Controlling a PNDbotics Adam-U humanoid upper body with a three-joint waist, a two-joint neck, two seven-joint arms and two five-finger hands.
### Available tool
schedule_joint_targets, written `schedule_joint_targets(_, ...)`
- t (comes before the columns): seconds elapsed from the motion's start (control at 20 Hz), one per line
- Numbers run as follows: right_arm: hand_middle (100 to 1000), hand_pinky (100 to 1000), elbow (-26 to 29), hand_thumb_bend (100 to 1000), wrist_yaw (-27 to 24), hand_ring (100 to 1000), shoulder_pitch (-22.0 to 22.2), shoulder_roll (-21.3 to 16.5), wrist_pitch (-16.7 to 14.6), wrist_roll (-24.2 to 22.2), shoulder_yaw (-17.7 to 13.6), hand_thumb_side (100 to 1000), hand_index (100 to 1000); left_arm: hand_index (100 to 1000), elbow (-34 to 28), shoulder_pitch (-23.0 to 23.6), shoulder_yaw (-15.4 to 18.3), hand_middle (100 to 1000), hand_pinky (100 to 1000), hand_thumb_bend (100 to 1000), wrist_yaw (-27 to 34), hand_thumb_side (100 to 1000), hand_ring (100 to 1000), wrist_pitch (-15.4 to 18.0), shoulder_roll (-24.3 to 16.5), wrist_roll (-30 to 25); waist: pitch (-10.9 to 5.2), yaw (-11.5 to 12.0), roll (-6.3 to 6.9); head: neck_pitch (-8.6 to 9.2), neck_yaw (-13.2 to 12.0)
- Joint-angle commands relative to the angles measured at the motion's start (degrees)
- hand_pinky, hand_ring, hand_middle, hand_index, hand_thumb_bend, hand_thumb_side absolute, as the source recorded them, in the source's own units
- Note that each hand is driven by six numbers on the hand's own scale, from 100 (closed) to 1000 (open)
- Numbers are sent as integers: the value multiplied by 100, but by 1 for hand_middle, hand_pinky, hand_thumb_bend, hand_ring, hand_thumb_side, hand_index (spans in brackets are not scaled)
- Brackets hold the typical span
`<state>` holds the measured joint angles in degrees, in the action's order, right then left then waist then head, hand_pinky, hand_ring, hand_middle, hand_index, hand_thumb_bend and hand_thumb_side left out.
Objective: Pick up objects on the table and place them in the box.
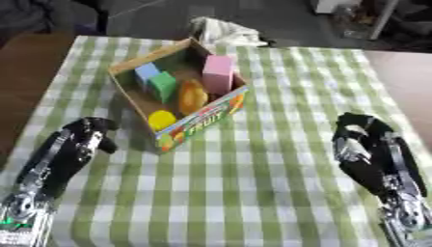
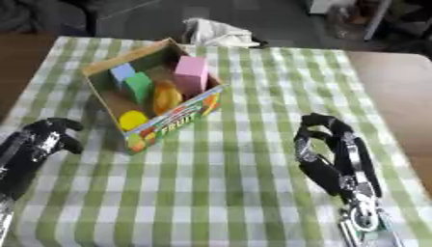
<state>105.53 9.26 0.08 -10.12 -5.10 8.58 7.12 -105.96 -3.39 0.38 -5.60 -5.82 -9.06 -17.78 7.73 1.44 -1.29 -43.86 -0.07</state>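
The box (image 1: 182, 91) stands on the worktop (image 1: 270, 193), ahead of the left hand (image 1: 84, 137) and well apart from the right hand (image 1: 363, 140). Inside lie a pink block (image 1: 218, 72), green block (image 1: 163, 86), blue block (image 1: 146, 71), an orange piece (image 1: 192, 95), perhaps fruit, and a yellow piece (image 1: 161, 119). Both hands rest with fingers curled, holding nothing.

A green-and-white checked cloth (image 1: 253, 193) covers the table, soft and matt; the open cardboard box (image 1: 207, 116) shows glossy printed sides; black robot hands (image 1: 364, 144) carry shiny silver metal joints.
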Motion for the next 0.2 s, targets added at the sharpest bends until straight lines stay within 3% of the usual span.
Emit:
schedule_joint_targets(0.05,601,739,14,100,67,888,-130,-22,-52,-7,-3,148,682,693,-120,-36,35,649,582,100,34,655,518,14,-37,39,-17,-74,59,-26,-112)
schedule_joint_targets(0.2,600,737,-12,100,75,888,-163,-20,-53,1,8,158,684,693,-129,-67,41,649,582,100,44,655,518,23,-34,52,16,-132,92,-26,-191)
